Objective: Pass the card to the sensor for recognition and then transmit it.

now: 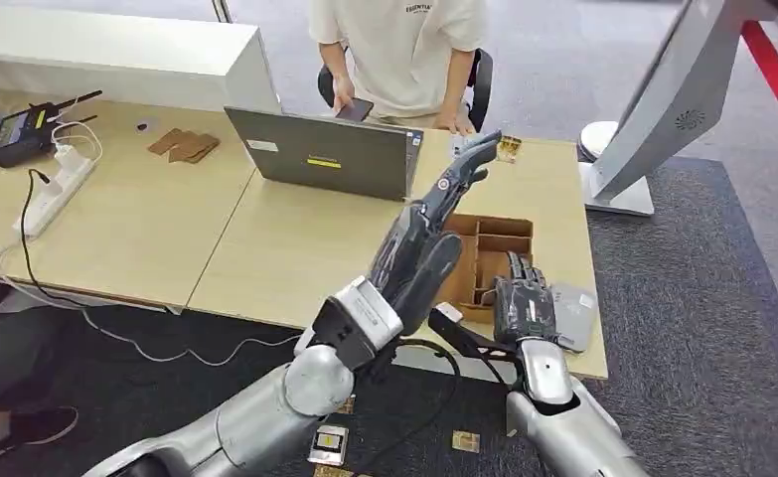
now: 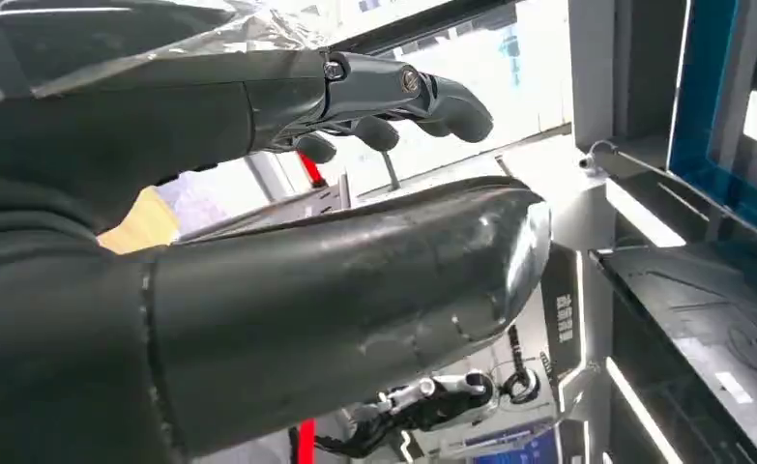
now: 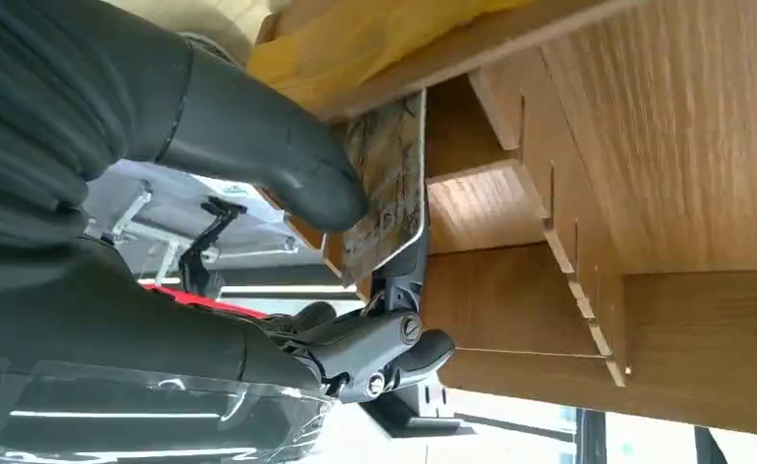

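Card (image 3: 386,184) pinched between right hand's thick thumb and the darker fingers (image 3: 393,343) under it, seen in the right wrist view; thumb tip pressed on card face, fingers curled to its edge. Card thin, pale, rounded corner, mottled printed face, print too blurred to read; it sits at the rim of the wooden divider box (image 3: 587,193), over one compartment, can't tell whether it touches the wall. In the head view the right hand (image 1: 526,298) is palm down, knuckles up, over the right part of the box (image 1: 499,238) near the near-right table corner; card itself hidden under that hand there. Left hand (image 1: 434,224) raised high above the table, fingers stretched out straight and close together, tips pointing far toward the laptop, holding nothing; left wrist view shows fingers (image 2: 393,92) extended, thumb spread away from them. Left hand crosses in front of the box's left side and blocks part of it. Grey flat device (image 1: 575,316) just right of the right hand on the table edge. Open laptop (image 1: 330,154) far centre, person (image 1: 399,50) seated behind it with a phone in hand. Small patterned item (image 1: 509,149) on the table far right of laptop. Power strip (image 1: 57,184) and black handset (image 1: 22,134) far left, brown cardboard pieces (image 1: 184,145) near them. White stand base (image 1: 618,179) right of the table. Small cards (image 1: 330,444) lie on the dark floor near the robot.
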